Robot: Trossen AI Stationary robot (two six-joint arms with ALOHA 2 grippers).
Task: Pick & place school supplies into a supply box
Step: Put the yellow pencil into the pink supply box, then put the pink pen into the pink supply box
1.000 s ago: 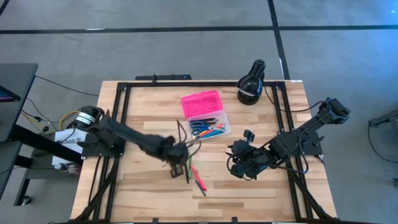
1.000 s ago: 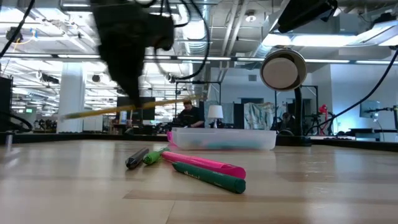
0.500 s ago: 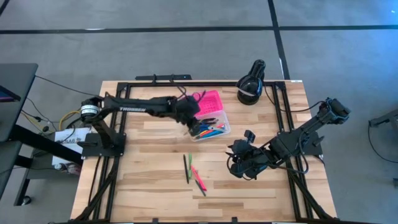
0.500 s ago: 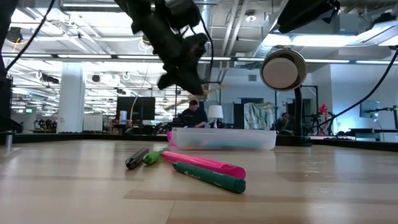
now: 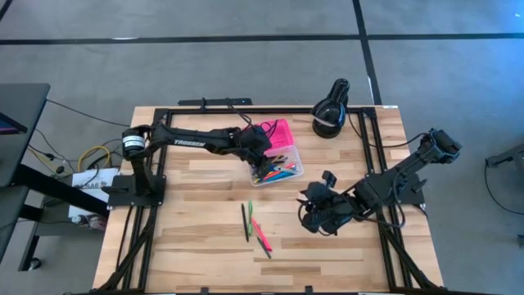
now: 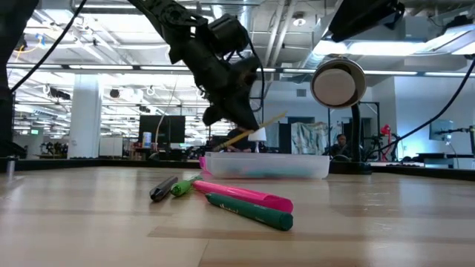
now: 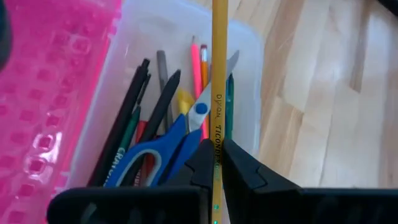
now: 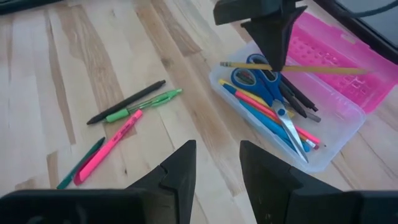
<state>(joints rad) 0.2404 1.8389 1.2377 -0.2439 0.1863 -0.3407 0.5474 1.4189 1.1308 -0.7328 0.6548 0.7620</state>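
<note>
My left gripper (image 5: 260, 155) hangs over the supply box, shut on a yellow pencil (image 8: 311, 68). The box has a bright pink lid (image 5: 275, 133) lying open and a clear base (image 5: 288, 174). Blue-handled scissors (image 7: 163, 149) and several pens lie in the base. On the table's near middle lie a dark pen (image 8: 127, 100), a green pen (image 8: 144, 103), a pink marker (image 8: 107, 154) and a green marker (image 6: 249, 211). My right gripper (image 8: 216, 168) waits open near the table's right side, well apart from them. My left gripper pinches the yellow pencil's shaft (image 7: 218, 127) between its two fingers, about a third of the way from one end. The fingers come from above, pointing down, and lie across the pencil. The pencil is lifted clear and tilted above the clear base.
A black lamp (image 5: 331, 111) stands at the far edge, right of the box. A black frame (image 5: 164, 164) runs round the tabletop. Bare wood lies between the loose pens and the box.
My left gripper has carried the yellow pencil from beside the loose pens toward the far edge, up and over the supply box. It has then come lower over the clear base, and the pencil has tipped from near level to a slant. The loose pens have stayed put.
</note>
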